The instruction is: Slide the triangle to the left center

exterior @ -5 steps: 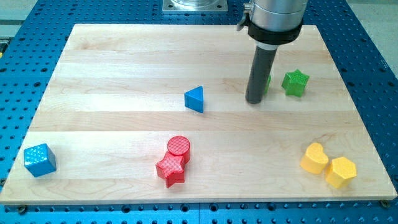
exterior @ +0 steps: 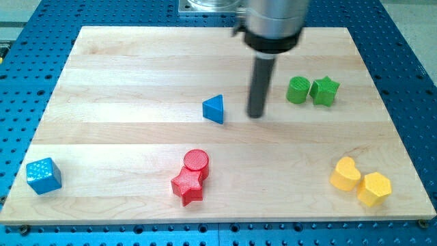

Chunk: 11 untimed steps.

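A blue triangle (exterior: 214, 108) lies near the middle of the wooden board (exterior: 123, 82). My tip (exterior: 255, 115) stands on the board a short way to the triangle's right, at about the same height in the view, with a small gap between them. The rod rises from it to the arm's grey body at the view's top.
A green cylinder (exterior: 298, 89) and a green star (exterior: 324, 91) sit to the right of my tip. A red cylinder (exterior: 196, 162) and red star (exterior: 187, 186) lie below the triangle. A blue cube (exterior: 44, 175) is at bottom left. A yellow heart (exterior: 345, 173) and yellow hexagon (exterior: 374, 188) are at bottom right.
My tip has moved left, away from the green cylinder and toward the blue triangle. The green cylinder now shows in full. No block has moved.
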Each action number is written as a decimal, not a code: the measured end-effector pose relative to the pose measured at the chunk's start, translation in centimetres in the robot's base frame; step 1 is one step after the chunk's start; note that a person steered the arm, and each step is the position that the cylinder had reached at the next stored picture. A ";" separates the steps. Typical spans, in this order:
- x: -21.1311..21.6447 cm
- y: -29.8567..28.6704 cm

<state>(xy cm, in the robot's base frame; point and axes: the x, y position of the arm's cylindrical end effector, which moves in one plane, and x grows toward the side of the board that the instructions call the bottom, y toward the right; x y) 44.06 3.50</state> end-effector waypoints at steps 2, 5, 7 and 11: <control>1.3 -16.1; 1.6 -27.5; 4.8 -26.5; 16.3 -21.5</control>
